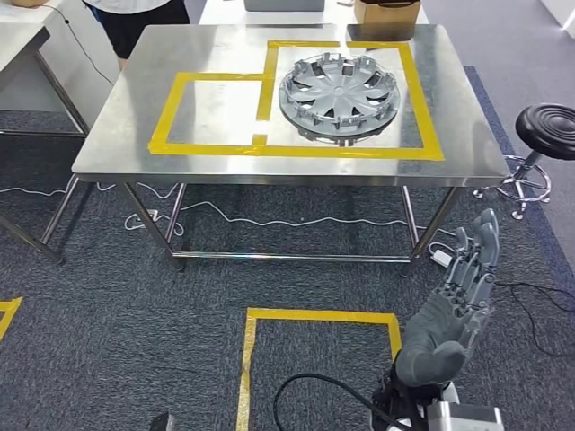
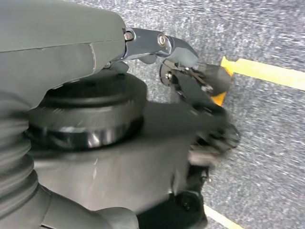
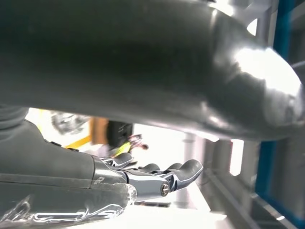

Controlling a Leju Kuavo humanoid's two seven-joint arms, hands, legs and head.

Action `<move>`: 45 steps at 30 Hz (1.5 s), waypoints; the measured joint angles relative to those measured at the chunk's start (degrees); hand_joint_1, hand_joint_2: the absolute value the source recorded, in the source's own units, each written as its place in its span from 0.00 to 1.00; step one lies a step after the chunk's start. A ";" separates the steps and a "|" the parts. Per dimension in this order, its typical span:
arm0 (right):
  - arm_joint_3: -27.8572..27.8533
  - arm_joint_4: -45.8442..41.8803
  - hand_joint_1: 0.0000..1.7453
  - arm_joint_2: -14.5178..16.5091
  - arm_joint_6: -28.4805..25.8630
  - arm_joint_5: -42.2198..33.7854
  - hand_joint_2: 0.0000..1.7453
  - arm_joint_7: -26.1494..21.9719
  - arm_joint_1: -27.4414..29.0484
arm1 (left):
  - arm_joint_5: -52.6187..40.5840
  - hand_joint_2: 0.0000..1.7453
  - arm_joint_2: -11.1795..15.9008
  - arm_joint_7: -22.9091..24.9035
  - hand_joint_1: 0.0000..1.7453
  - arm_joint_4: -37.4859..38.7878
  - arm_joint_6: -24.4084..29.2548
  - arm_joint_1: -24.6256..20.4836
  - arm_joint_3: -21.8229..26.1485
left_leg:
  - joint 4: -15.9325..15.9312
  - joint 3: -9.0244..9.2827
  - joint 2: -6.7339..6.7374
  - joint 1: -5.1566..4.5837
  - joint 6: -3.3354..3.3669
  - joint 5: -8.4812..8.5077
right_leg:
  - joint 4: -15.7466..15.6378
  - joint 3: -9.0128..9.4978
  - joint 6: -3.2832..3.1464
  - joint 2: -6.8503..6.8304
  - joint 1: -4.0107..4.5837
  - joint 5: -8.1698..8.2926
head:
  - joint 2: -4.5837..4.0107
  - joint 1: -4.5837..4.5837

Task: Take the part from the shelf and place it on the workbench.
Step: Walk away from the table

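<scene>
The part is a grey wheel cover [image 1: 339,94]. It lies flat on the steel workbench [image 1: 109,135], inside the right-hand rectangle of yellow tape. My right hand [image 1: 455,305] hovers low at the right, in front of the bench and well short of the wheel cover. Its palm faces up, its fingers are stretched out and it holds nothing. In the right wrist view that hand [image 3: 151,179] shows the same straight, empty fingers. My left hand [image 2: 158,43] hangs over the grey carpet, fingers extended with nothing in them.
A black stool [image 1: 548,130] stands right of the bench. A cardboard box [image 1: 386,18] sits at the bench's far edge, and a person [image 1: 136,18] stands behind its left corner. Another table [image 1: 21,40] is at far left. Cables and a yellow tape square [image 1: 319,316] are on the carpet.
</scene>
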 joint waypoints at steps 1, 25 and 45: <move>-0.41 0.04 0.00 0.27 0.00 -0.10 0.00 0.32 0.17 | 0.02 1.00 -0.02 0.00 0.00 0.00 0.00 -0.03 0.00 | -1.24 1.08 -0.02 -0.03 0.05 -0.21 | 0.03 -0.14 0.08 0.01 0.06 0.12 | 0.00 -0.01; -46.80 73.51 0.00 7.03 3.02 0.46 0.00 7.19 -8.96 | -3.46 0.00 -0.24 0.91 0.00 0.00 -0.17 -0.05 -0.21 | 8.35 -6.87 0.02 -0.11 0.32 -6.65 | 0.49 2.66 -0.32 -0.04 -0.18 -2.56 | 0.00 0.00; -50.76 101.28 0.00 3.31 20.01 5.57 0.00 32.91 -9.05 | -5.50 0.00 0.51 1.13 0.00 0.00 -1.23 0.32 -0.72 | -7.55 0.10 0.15 -0.70 2.97 1.85 | 2.27 4.68 1.98 0.14 0.29 -4.67 | 0.01 0.57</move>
